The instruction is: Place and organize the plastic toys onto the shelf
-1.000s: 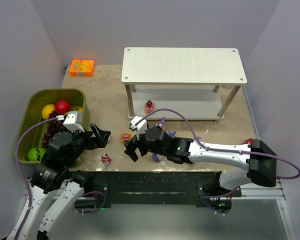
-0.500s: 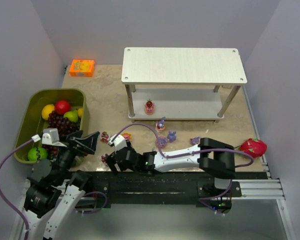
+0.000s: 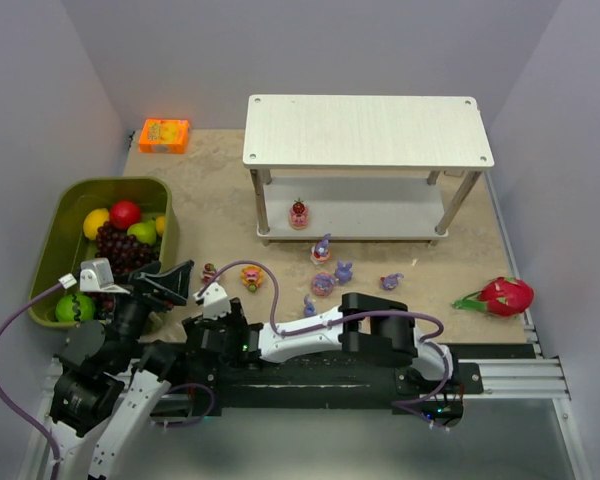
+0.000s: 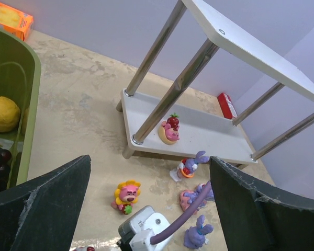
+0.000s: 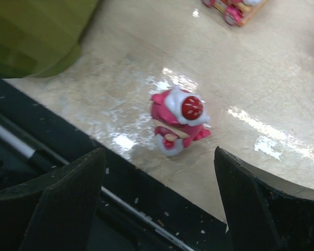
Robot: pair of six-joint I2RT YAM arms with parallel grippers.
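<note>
The shelf (image 3: 368, 130) stands at the back, and one red-topped cake toy (image 3: 298, 213) sits on its lower board (image 4: 214, 137). Several purple bunnies (image 3: 323, 285) and a pink-and-yellow lion figure (image 3: 252, 277) lie scattered on the table in front. My right gripper (image 3: 195, 335) reaches far left along the near edge and is open. In the right wrist view a pink cake toy (image 5: 179, 120) stands just beyond the open right gripper (image 5: 159, 157). My left gripper (image 3: 170, 283) hovers open beside the bin, empty, and faces the shelf (image 4: 149, 172).
An olive bin (image 3: 75, 200) with grapes, apple and lemon fills the left side. An orange box (image 3: 164, 135) lies at the back left and a dragon fruit (image 3: 504, 296) at the right. The black front rail (image 5: 120, 219) runs right under the right gripper.
The right arm has swept left along the near edge, from just left of the table's middle to a spot nearer the front rail. The left gripper drew back toward the bin, then held still.
</note>
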